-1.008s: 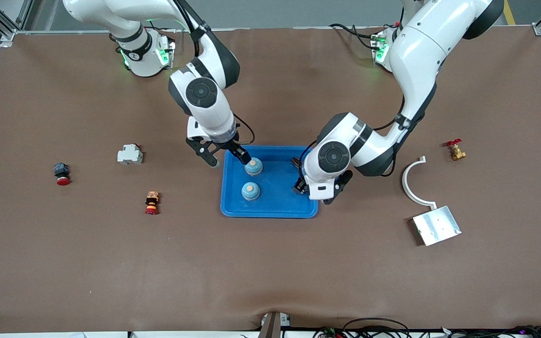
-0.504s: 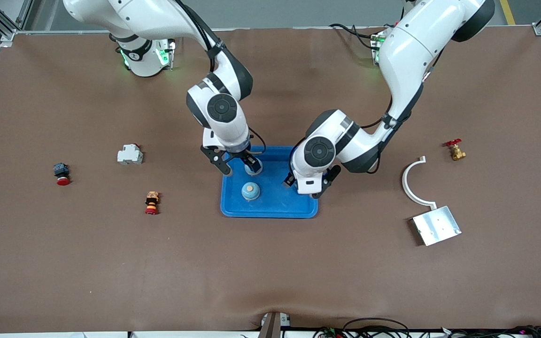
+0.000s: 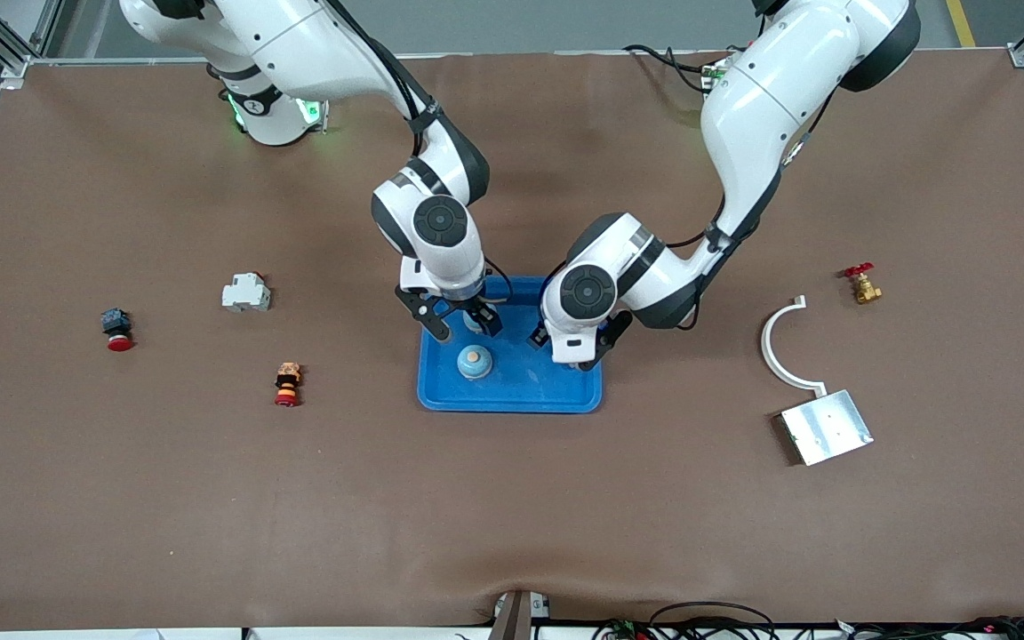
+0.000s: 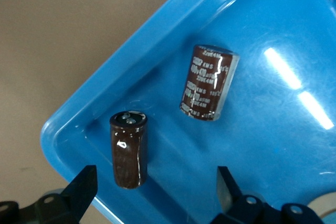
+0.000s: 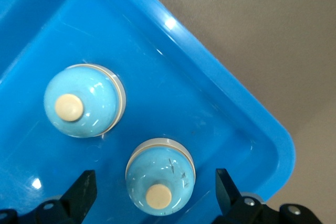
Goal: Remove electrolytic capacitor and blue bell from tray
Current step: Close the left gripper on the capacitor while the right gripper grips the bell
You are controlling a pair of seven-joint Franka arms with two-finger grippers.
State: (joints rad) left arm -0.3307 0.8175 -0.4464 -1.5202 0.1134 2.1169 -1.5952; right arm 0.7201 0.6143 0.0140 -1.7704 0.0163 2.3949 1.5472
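A blue tray (image 3: 512, 391) sits mid-table. In it are two light-blue bells with cream buttons. One bell (image 3: 474, 362) (image 5: 84, 100) stands free. The other bell (image 5: 160, 177) lies between the fingers of my open right gripper (image 3: 463, 324) (image 5: 155, 192), untouched. My left gripper (image 3: 572, 351) (image 4: 155, 190) hangs open over the tray's corner toward the left arm's end. A dark brown capacitor (image 4: 128, 148) lies on its side between its fingers, close to one finger (image 4: 84, 182). A second capacitor (image 4: 209, 82) lies on its side deeper in the tray. In the front view the left arm hides both capacitors.
Toward the right arm's end lie a white breaker (image 3: 245, 292), a black-and-red push button (image 3: 117, 329) and an orange-red stacked button (image 3: 286, 383). Toward the left arm's end are a brass valve (image 3: 862, 284), a white curved bracket (image 3: 783, 347) and a metal plate (image 3: 826, 427).
Both arms have swung in over the tray. The right gripper now covers the bell farther from the front camera; the left gripper has shifted onto the tray's corner. Both stay open.
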